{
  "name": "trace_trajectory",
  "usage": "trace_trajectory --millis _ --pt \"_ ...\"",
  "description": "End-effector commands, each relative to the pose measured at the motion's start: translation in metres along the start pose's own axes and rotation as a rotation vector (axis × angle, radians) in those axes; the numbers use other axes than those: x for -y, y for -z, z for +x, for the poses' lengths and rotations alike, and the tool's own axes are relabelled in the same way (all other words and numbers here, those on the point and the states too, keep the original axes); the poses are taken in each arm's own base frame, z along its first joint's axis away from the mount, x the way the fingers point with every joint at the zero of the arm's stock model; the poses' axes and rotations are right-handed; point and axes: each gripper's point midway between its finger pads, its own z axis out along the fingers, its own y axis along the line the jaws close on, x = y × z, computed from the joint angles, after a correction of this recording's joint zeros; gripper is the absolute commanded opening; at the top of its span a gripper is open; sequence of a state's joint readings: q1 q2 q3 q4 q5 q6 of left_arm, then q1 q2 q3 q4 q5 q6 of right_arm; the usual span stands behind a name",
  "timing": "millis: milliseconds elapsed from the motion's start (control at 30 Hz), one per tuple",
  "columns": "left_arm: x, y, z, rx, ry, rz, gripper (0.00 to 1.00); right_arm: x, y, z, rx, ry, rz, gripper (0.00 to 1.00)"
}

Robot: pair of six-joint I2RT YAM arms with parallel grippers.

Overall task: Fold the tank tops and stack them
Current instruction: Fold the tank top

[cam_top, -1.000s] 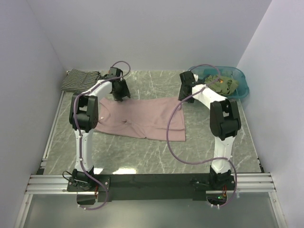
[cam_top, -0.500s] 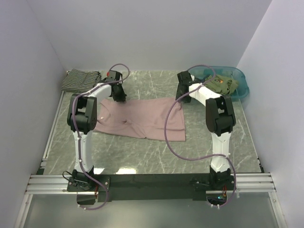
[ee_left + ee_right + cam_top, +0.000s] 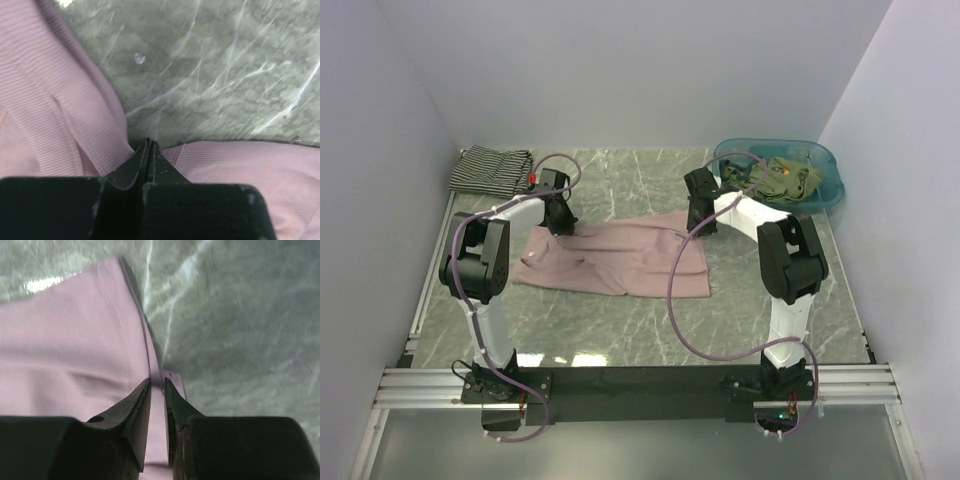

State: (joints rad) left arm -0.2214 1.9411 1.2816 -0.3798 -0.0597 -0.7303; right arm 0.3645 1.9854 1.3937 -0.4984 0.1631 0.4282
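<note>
**Jaws at the far edge of the pink tank top (image 3: 620, 262)**

Clenched tight, the jaws of the left gripper (image 3: 148, 143) meet tip to tip on the pink tank top's hem at its far-left corner. Bands of ribbed cloth run in to the tips there, so this gripper grasps the garment. The right gripper (image 3: 156, 384) is at the top's far-right corner with its jaws a narrow slit apart and pink hem showing in the slit. Whether they pinch the cloth or only straddle it cannot be told.

The pink tank top lies spread on the marbled table (image 3: 620, 330). It is rumpled along its far edge and at its left end, and flatter toward its near-right corner. Beyond its left end, well apart from it, the striped tank top (image 3: 490, 168) lies folded flat. Beyond its right end stands the teal basin (image 3: 832, 190), with the olive tank tops (image 3: 782, 178) heaped inside.
</note>
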Motion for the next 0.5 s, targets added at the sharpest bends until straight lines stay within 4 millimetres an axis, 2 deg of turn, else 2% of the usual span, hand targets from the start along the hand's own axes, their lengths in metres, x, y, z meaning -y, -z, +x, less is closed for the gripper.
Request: trace_trajectory --millis 0,33,67,133,167,233,267,433,467 --pt "0.025 0.017 -0.029 0.106 0.002 0.094 0.01 0.001 0.024 -0.015 0.082 -0.025 -0.014 0.24" --pt "0.032 0.016 -0.031 0.102 -0.006 0.125 0.02 0.003 0.025 -0.015 0.083 -0.032 -0.005 0.24" --pt "0.045 0.014 -0.044 0.135 -0.03 0.162 0.03 0.004 0.025 -0.017 0.089 -0.035 -0.002 0.24" --pt "0.056 0.01 -0.052 0.152 -0.043 0.196 0.04 0.01 0.027 -0.022 0.112 -0.048 0.038 0.26" --pt "0.063 0.005 -0.058 0.16 -0.052 0.215 0.05 0.011 0.028 -0.025 0.122 -0.051 0.045 0.31" --pt "0.077 0.004 -0.068 0.18 -0.064 0.26 0.08 0.014 0.029 -0.033 0.155 -0.067 0.055 0.35" --pt "0.079 0.0 -0.069 0.183 -0.071 0.27 0.09 0.011 0.032 -0.041 0.172 -0.073 0.05 0.36" --pt "0.1 -0.002 -0.087 0.23 -0.077 0.341 0.12 0.01 0.026 -0.054 0.18 -0.097 0.066 0.39" --pt "0.098 -0.009 -0.086 0.218 -0.077 0.326 0.11 0.007 0.028 -0.059 0.19 -0.101 0.06 0.39"
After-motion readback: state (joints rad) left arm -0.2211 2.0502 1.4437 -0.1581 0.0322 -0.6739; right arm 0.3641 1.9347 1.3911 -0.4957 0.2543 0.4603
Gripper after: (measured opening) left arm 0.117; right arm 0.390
